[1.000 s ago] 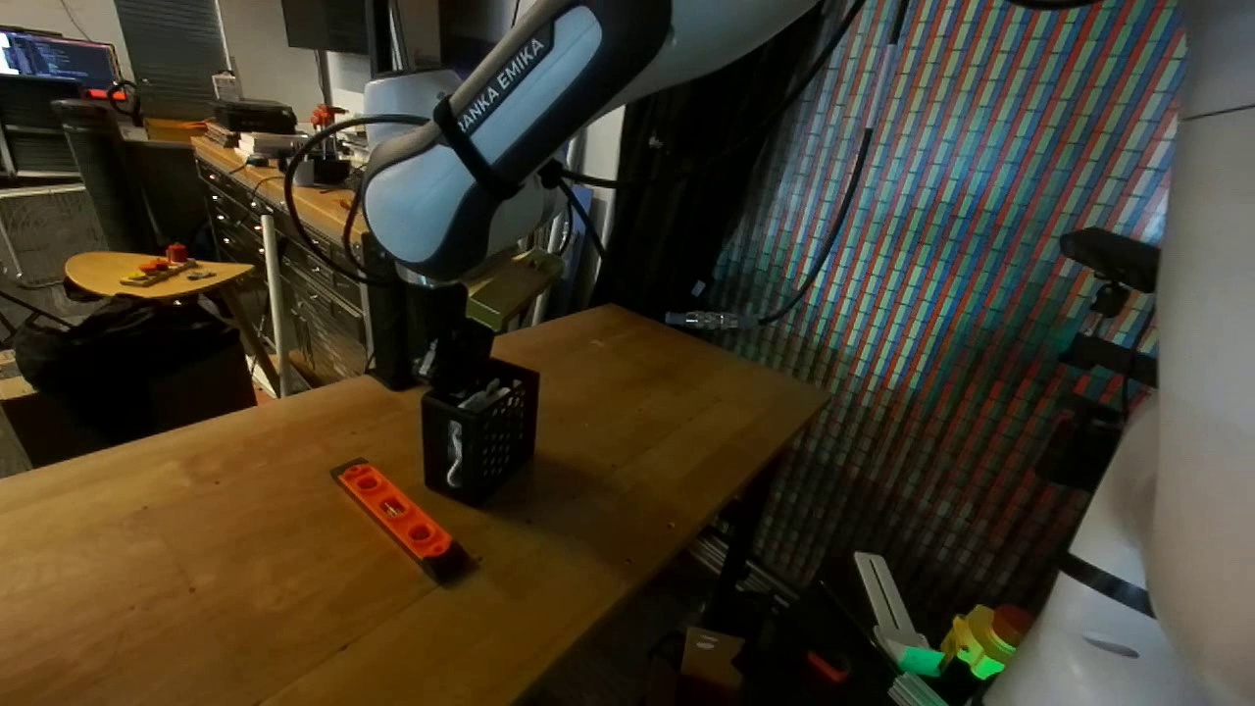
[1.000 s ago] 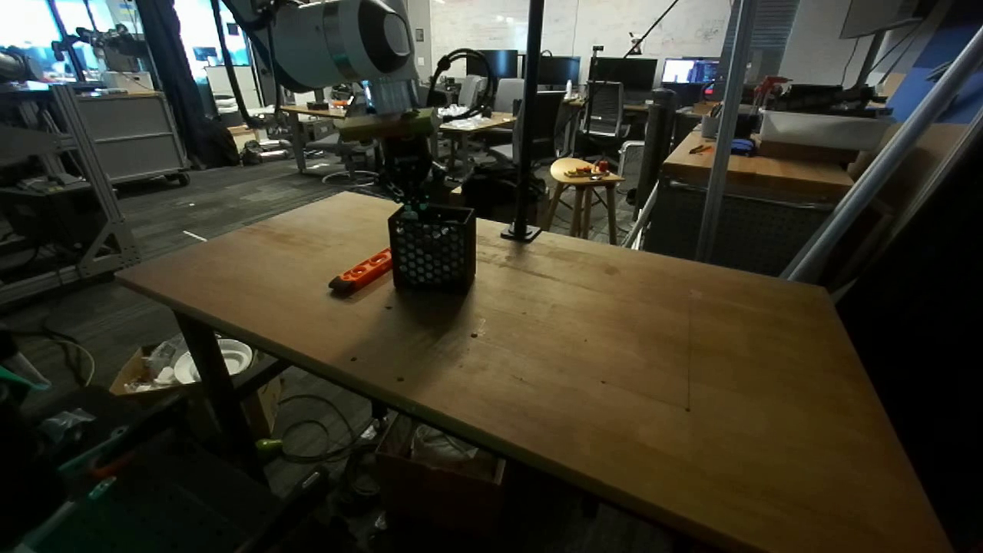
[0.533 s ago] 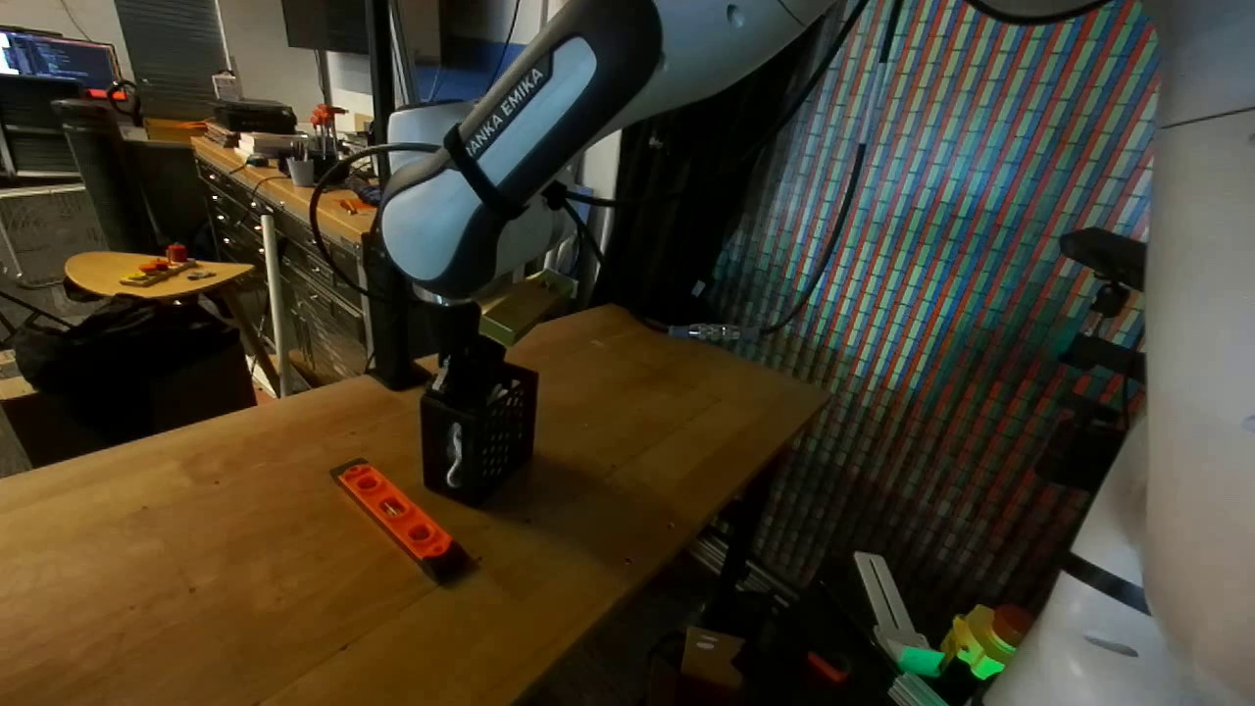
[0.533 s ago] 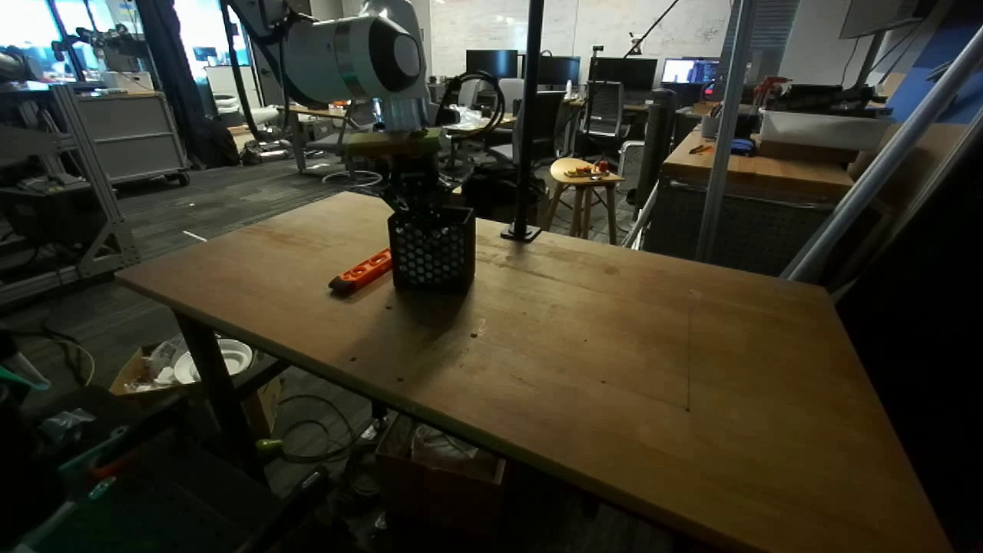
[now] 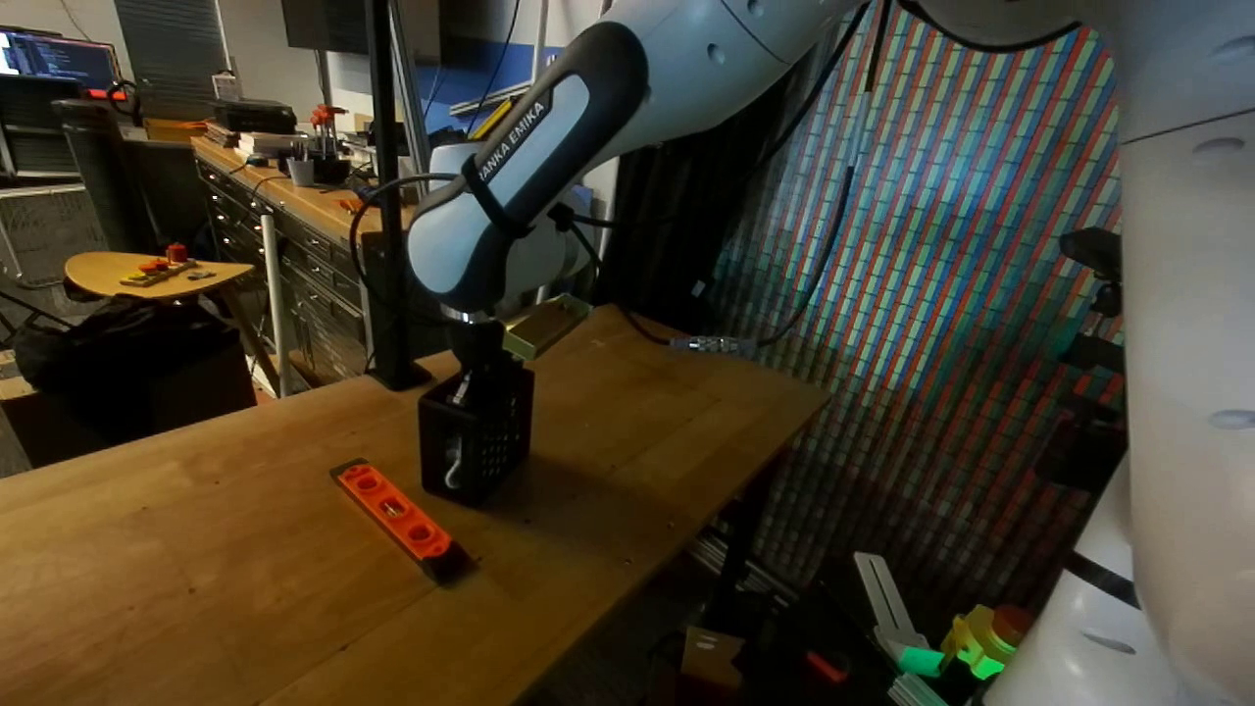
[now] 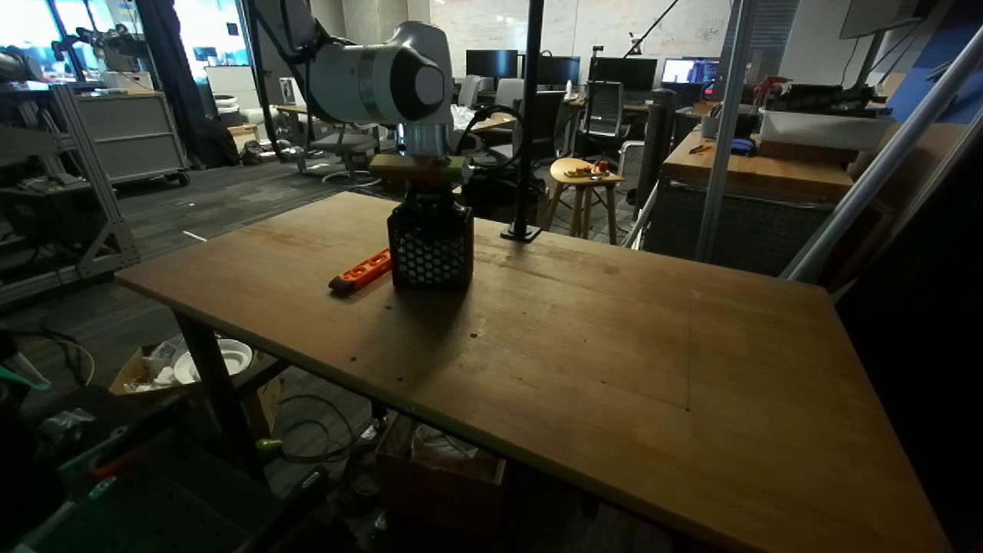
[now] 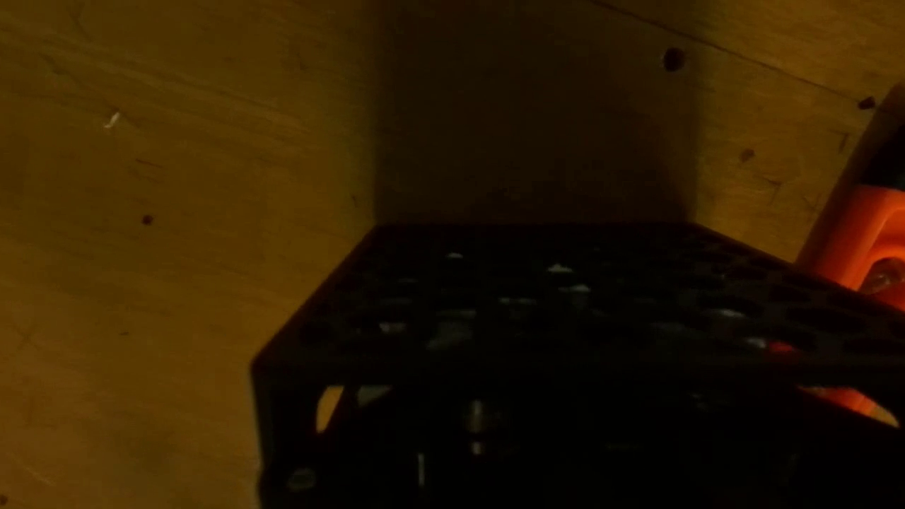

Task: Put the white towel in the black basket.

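Exterior view, far left: a lit screen (image 5: 59, 61) stands well behind a small stool (image 5: 98, 273) with red and yellow bits on top, and a black bag (image 5: 127, 358) sits near it. Next comes a long workbench (image 5: 319, 260) (its top is crowded with small things), then a black post (image 5: 382, 127) rising from the far edge of the wooden table (image 5: 225, 549). An orange level (image 5: 392, 505) lies on the table near the black basket (image 5: 500, 446), clearly apart from it. The basket stands upright, and the white towel (image 5: 454, 463) is inside it, seen as a pale patch through the opening in its side; in an exterior view the honeycomb side (image 6: 430, 253) shows pale through its holes too. From above, the gripper (image 5: 473, 385) reaches down into the basket. Its fingertips are hidden below the rim in both exterior views, and they are shut, but I cannot tell whether they hold the towel. The arm (image 5: 549, 127) slants up to the right, in front of a many-coloured wall (image 5: 931, 245), and its thick white lower part fills the right edge. Wrist view, left to right: bare wood, then the basket's dark rim and holed side low in the middle, then the level, cut off by the right edge; the fingers are lost in the dark.
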### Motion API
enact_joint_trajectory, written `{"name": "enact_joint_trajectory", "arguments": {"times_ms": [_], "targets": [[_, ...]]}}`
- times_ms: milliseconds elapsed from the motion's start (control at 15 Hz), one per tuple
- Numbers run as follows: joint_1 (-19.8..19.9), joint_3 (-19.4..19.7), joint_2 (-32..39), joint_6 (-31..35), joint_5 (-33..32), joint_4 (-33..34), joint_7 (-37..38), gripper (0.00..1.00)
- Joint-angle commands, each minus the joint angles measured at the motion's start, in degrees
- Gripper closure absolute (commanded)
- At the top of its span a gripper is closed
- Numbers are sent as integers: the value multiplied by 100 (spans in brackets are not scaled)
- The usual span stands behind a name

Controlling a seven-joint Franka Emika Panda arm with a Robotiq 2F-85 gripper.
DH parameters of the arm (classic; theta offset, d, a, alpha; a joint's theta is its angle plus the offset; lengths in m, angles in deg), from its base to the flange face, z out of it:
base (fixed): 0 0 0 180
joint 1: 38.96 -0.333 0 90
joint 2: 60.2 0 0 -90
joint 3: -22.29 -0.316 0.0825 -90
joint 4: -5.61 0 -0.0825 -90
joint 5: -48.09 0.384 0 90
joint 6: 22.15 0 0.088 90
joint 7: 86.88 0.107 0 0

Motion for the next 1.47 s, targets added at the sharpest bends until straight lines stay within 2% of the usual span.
{"name": "enact_joint_trajectory", "arguments": {"times_ms": [0, 467, 1400], "targets": [[142, -108, 284, 161, 361, 114, -339, 98], [87, -61, 104, 32, 397, 22, -343, 97], [-79, 280, -1402, -622, -638, -145, 209, 96]]}}
